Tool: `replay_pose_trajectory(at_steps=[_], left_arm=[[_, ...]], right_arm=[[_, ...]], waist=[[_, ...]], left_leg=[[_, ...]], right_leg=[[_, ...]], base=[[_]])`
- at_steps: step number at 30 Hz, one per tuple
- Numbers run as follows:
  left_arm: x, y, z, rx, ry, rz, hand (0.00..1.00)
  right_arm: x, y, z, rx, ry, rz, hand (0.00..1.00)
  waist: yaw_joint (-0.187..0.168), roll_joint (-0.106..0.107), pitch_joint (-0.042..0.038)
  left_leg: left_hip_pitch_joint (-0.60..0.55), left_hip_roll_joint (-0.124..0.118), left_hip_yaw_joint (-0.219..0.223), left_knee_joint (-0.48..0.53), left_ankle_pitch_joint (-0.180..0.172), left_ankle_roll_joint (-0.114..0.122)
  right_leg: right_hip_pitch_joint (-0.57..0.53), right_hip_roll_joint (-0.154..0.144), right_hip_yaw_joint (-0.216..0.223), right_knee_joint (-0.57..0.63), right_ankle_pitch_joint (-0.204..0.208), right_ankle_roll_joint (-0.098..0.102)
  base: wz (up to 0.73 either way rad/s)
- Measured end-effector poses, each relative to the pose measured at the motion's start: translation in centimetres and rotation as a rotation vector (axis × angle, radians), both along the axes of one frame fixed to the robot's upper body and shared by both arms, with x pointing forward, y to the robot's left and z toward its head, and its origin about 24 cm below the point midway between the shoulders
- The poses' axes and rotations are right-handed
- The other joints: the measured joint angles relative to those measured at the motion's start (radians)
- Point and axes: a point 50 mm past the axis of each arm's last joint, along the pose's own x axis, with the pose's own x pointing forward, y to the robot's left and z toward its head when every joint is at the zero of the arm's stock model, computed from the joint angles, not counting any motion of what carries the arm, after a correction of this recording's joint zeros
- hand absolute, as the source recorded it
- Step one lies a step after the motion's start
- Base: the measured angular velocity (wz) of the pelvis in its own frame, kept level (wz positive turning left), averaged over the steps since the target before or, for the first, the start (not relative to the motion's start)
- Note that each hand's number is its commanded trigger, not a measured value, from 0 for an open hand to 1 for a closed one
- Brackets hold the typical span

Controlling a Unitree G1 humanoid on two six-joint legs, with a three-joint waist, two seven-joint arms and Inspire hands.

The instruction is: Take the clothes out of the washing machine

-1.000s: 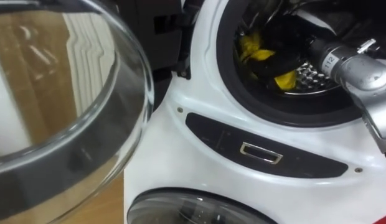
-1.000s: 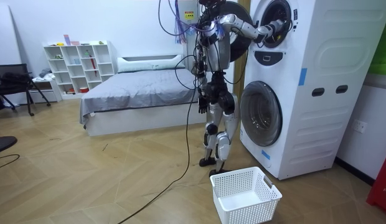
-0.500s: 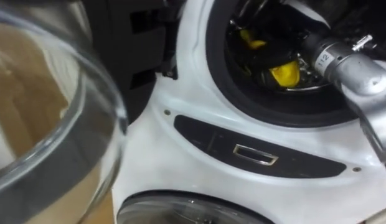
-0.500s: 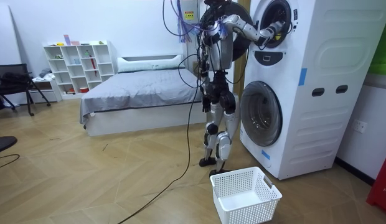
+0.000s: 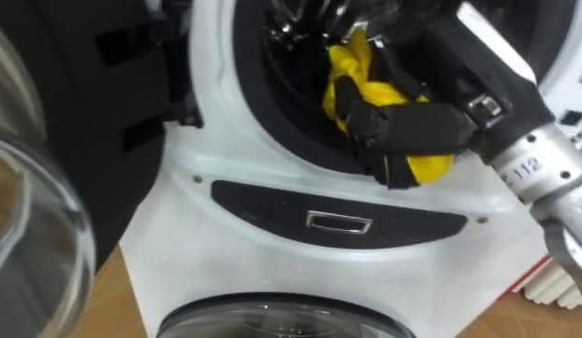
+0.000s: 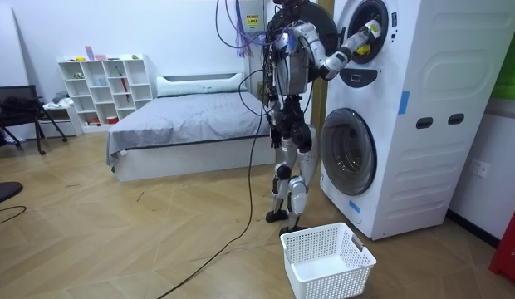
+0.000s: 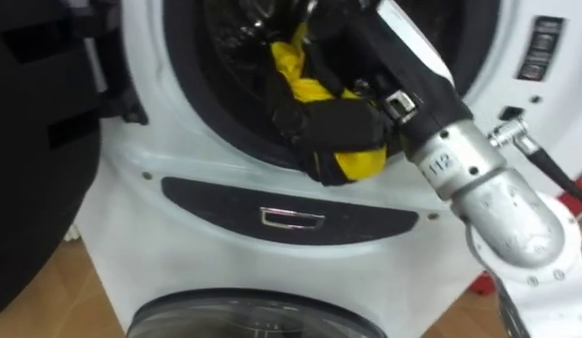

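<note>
Right hand [image 5: 404, 131], black-gloved, is clenched round the crumpled yellow cloth [image 5: 345, 68] at the lower lip of the white stacked washing machine's [image 5: 178, 235] upper drum mouth, top centre; left hand [image 6: 273, 135] hangs by the hip, open. Risk: the cloth's upper tail could snag on the dark rubber door seal [image 5: 272, 122] and pull free, missing the white plastic lattice basket [image 6: 357, 264]. Long axis is diagonal, with the upper-left end pointing into the drum and the lower-right end bulging below the hand.
</note>
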Motion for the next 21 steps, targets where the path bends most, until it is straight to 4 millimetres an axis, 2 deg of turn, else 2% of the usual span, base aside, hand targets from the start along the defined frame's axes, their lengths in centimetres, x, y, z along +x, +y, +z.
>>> replay_pose_trajectory(at_steps=[3, 8, 12, 13, 16, 19, 21], left_arm=[[-0.7, 0.1, 0.0, 0.005, 0.011, 0.006, 0.00], [-1.4, 0.3, 0.1, 0.010, 0.001, 0.022, 0.00], [-1.4, 0.0, 0.0, 0.001, -0.003, 0.015, 0.00], [-1.5, 0.1, 0.1, 0.003, -0.002, 0.015, 0.00], [-1.7, 0.0, 0.0, 0.000, 0.005, 0.009, 0.00], [-2.0, 0.1, 0.1, -0.004, 0.014, 0.002, 0.00], [-2.0, 0.2, 0.1, -0.002, 0.014, 0.005, 0.00]], right_arm=[[-0.8, 0.3, 0.5, 0.051, -0.014, 0.053, 1.00], [-2.0, -1.1, 0.9, 0.133, -0.057, 0.035, 1.00], [-2.7, -1.6, -0.8, 0.195, 0.016, 0.064, 1.00], [-3.0, -1.8, -1.7, 0.222, 0.065, 0.070, 1.00], [-3.5, -2.1, -3.3, 0.245, 0.154, 0.088, 1.00], [-3.6, -2.0, -3.5, 0.238, 0.169, 0.106, 1.00], [-3.7, -2.2, -3.5, 0.234, 0.169, 0.104, 1.00]], waist=[[-0.019, 0.001, -0.0010], [-0.027, -0.012, -0.0072], [-0.023, -0.015, -0.0050], [-0.026, -0.014, -0.0042], [-0.029, -0.001, 0.0045], [-0.043, 0.013, 0.0106], [-0.048, 0.018, 0.0098]], left_leg=[[0.000, 0.001, 0.003, 0.003, 0.000, -0.001], [0.001, 0.001, 0.004, 0.009, -0.001, -0.001], [0.003, 0.001, 0.011, 0.014, -0.006, 0.001], [0.006, 0.001, 0.013, 0.014, -0.007, 0.001], [0.008, 0.000, 0.015, 0.016, -0.011, 0.003], [0.008, 0.000, 0.015, 0.015, -0.013, 0.003], [0.007, 0.003, 0.017, 0.015, -0.013, 0.001]], right_leg=[[0.002, 0.000, -0.003, 0.000, 0.000, 0.000], [0.004, 0.000, -0.002, 0.000, 0.000, 0.000], [0.008, 0.000, 0.000, 0.000, 0.000, 0.000], [0.011, 0.000, 0.000, 0.000, 0.000, 0.000], [0.012, 0.000, 0.002, 0.002, 0.000, 0.000], [0.010, 0.001, 0.003, 0.002, 0.000, 0.001], [0.007, 0.003, 0.004, 0.002, 0.000, 0.001]], base=[[0.00], [0.00], [-0.06], [-0.03], [-0.03], [0.00], [0.00]])
